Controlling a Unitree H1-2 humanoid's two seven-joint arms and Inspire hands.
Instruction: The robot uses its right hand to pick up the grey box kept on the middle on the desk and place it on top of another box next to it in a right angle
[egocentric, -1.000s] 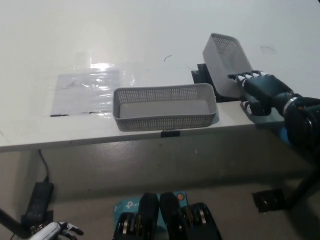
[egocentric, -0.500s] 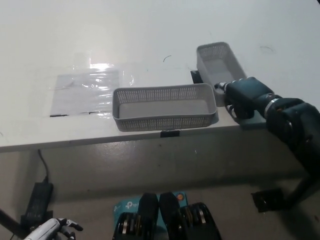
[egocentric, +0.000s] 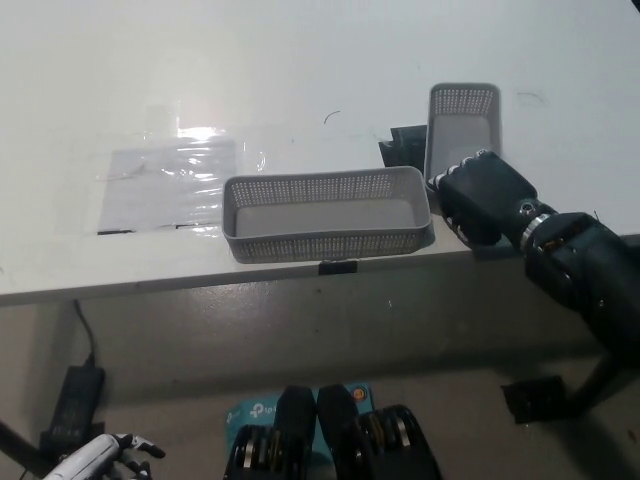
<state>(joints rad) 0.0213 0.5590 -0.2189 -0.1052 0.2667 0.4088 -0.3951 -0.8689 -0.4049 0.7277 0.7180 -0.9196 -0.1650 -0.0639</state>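
A long grey mesh box (egocentric: 325, 215) stands on the white desk (egocentric: 300, 60) near its front edge, lengthways across the picture. A second grey mesh box (egocentric: 462, 120) lies to its right, its long side pointing away from me, roughly at a right angle to the first. My black right hand (egocentric: 482, 195) covers that second box's near end with its fingers closed on it, close to the first box's right end. The two boxes sit side by side, neither on top of the other. My white left hand (egocentric: 105, 455) rests low at the bottom left, off the desk.
A clear plastic sheet (egocentric: 170, 185) lies on the desk left of the boxes. A patch of black tape lies beside the held box. A piece of black tape is on the desk's front edge. On the floor are a power adapter (egocentric: 72, 395) and a blue carton (egocentric: 245, 410).
The box in my right hand has come down from a steep tilt and turned so its length points away. The hand has moved left, toward the middle box.
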